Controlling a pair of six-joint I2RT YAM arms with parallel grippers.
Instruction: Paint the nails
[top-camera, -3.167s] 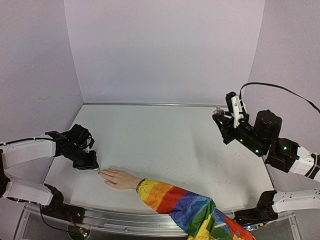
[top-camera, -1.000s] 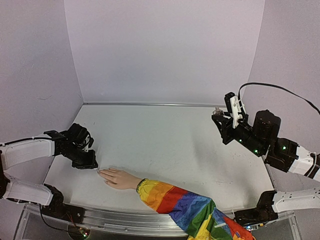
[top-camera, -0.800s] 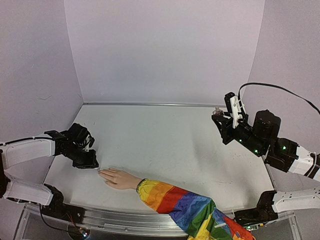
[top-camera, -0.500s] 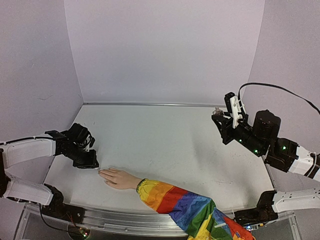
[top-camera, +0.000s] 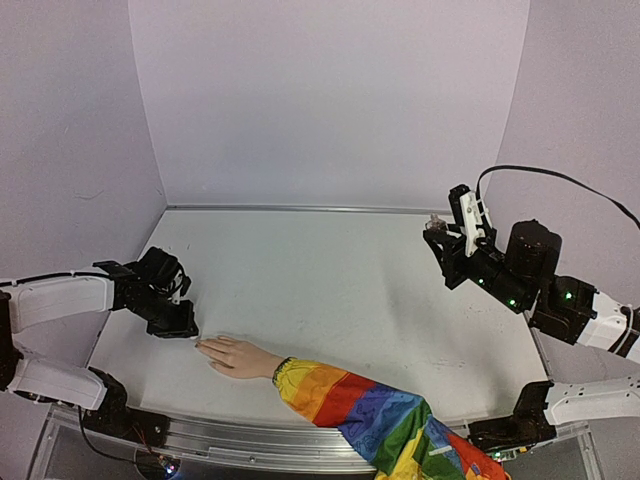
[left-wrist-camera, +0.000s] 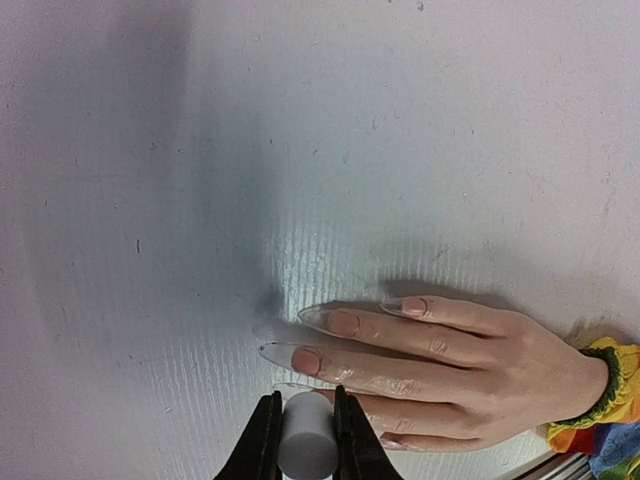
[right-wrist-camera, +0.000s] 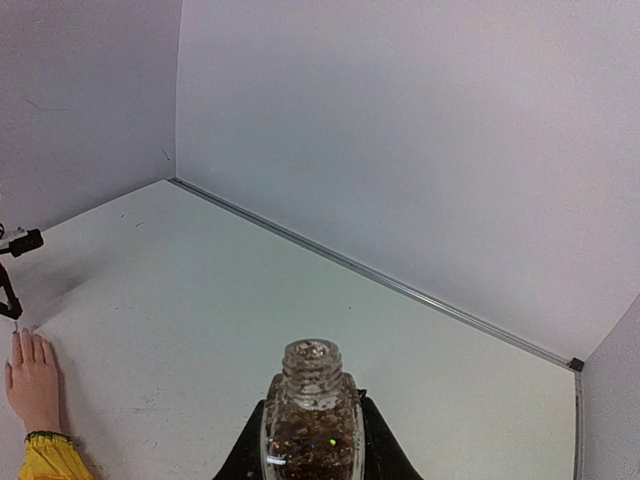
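The pale mannequin hand (top-camera: 238, 356) lies palm down near the table's front left, its rainbow sleeve (top-camera: 372, 415) trailing to the right. In the left wrist view its nails (left-wrist-camera: 306, 360) show as pink beds under long clear tips, pointing left. My left gripper (top-camera: 183, 328) hovers at the fingertips, shut on a white cylindrical brush cap (left-wrist-camera: 305, 440); the brush itself is hidden beneath it. My right gripper (top-camera: 442, 243) is raised at the right, shut on an uncapped clear bottle (right-wrist-camera: 313, 420) of glittery polish, held upright.
The white table (top-camera: 330, 280) is walled at the back and on both sides by pale panels. The sleeve hangs over the front metal rail (top-camera: 250, 440). In the right wrist view the hand (right-wrist-camera: 32, 380) sits at the far lower left.
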